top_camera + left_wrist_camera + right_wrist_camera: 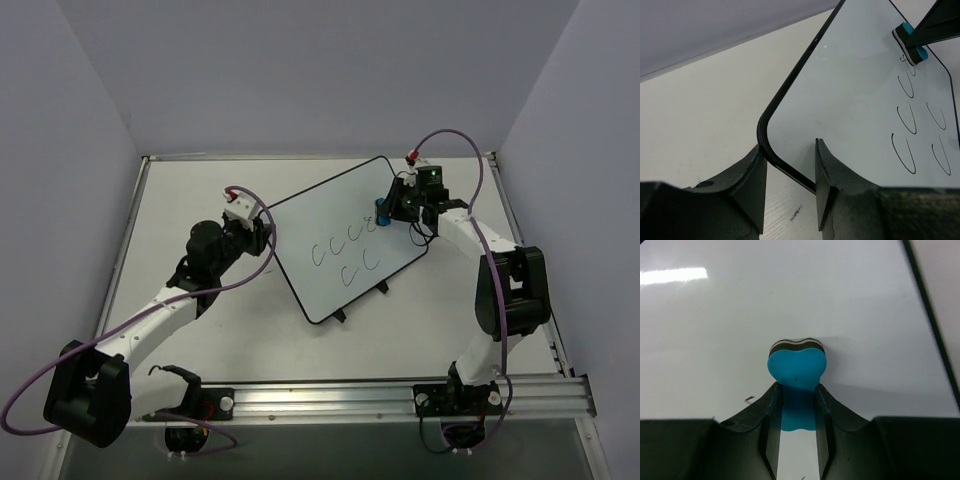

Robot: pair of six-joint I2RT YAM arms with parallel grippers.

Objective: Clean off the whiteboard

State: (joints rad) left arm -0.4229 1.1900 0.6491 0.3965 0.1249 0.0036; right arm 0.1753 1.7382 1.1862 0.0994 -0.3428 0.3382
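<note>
1. Whiteboard (320, 215) sits tilted above the table (180, 200), turned diagonally between the two arms, roughly mid-table. Its black "c" marks (345, 248) cluster in the half nearer the right arm.
2. Right gripper (796, 390) pinches the blue eraser (796, 365) at its narrow waist, fingers pressed hard against it. The eraser's felt face sits on the board at the far end of the cluster, on the outermost mark.
3. Left gripper (790, 165) straddles the rim at the corner nearest the left arm. Its fingers stand apart, one against the black frame from the table side, the other over the white surface. I cannot tell whether they clamp the rim or merely brace it.
4. Step in hand, as I judge it: the start of the wipe. The eraser is down on the writing, yet nearly every mark reads clean and whole.
5. Next move calls for dragging the eraser through both rows toward the board's near edge, felt flat and pressed down. The left arm must steady the board, since a loose hold could let it slide under the stroke.
</note>
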